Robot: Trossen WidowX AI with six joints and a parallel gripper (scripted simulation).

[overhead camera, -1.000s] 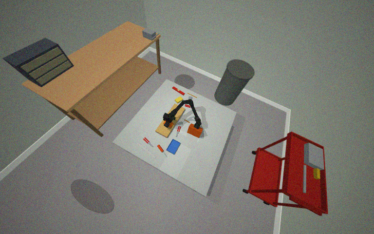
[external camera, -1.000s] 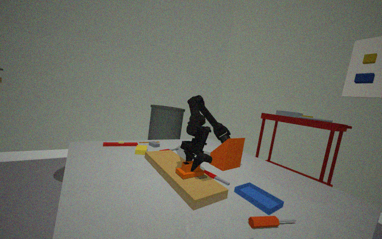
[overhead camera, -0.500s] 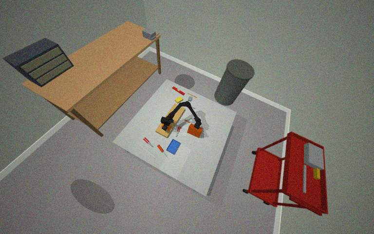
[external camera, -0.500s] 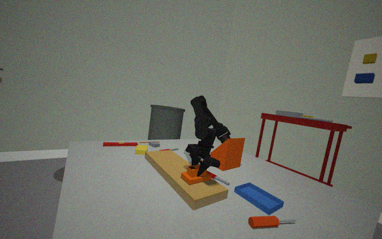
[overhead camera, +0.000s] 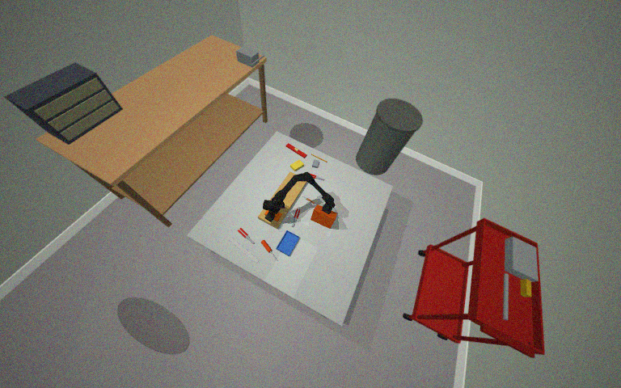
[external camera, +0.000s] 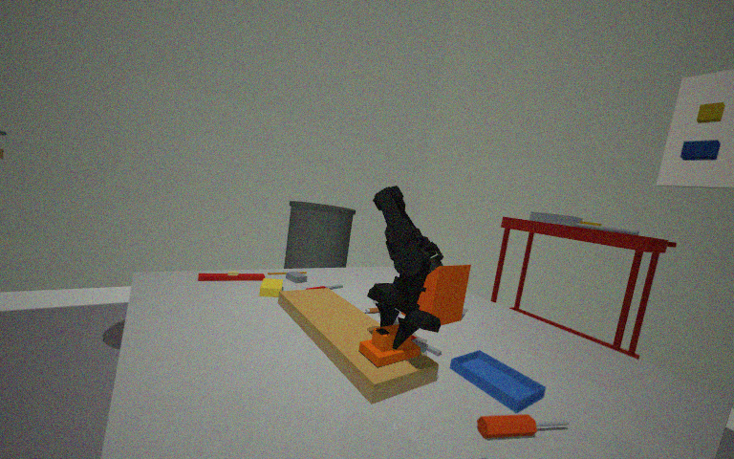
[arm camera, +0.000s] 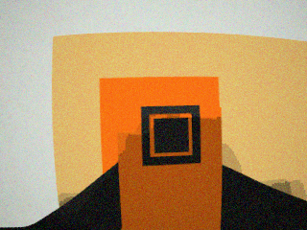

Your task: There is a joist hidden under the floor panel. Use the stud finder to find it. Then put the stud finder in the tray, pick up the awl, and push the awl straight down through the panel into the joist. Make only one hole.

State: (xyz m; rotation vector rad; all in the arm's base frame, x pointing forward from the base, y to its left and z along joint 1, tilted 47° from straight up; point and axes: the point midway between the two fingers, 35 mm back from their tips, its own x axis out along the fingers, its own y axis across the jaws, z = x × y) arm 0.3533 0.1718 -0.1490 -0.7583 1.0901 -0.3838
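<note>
My gripper (overhead camera: 271,217) (external camera: 390,337) (arm camera: 163,167) is shut on the orange stud finder (overhead camera: 277,216) (external camera: 385,355) (arm camera: 122,103). The stud finder is upright over the end of the tan floor panel (overhead camera: 291,197) (external camera: 324,317) (arm camera: 259,96) nearest the exterior camera. It appears to rest on the panel. Its dark square window (arm camera: 171,135) faces the wrist camera. The blue tray (overhead camera: 288,243) (external camera: 482,382) is empty beside the panel. An orange-handled tool (overhead camera: 266,246) (external camera: 506,426) with a thin shaft lies past the tray. A brown-handled tool (overhead camera: 310,200) (external camera: 372,310) lies near the arm's base. I cannot tell which is the awl.
Red-handled pliers (overhead camera: 247,237) lie off the panel's near end. Another red-handled tool (overhead camera: 295,219) lies between panel and orange base block (overhead camera: 323,217) (external camera: 446,295). A yellow block (overhead camera: 297,165) (external camera: 270,288), grey block (overhead camera: 315,163) and red level (overhead camera: 296,150) (external camera: 230,276) are beyond the panel's far end.
</note>
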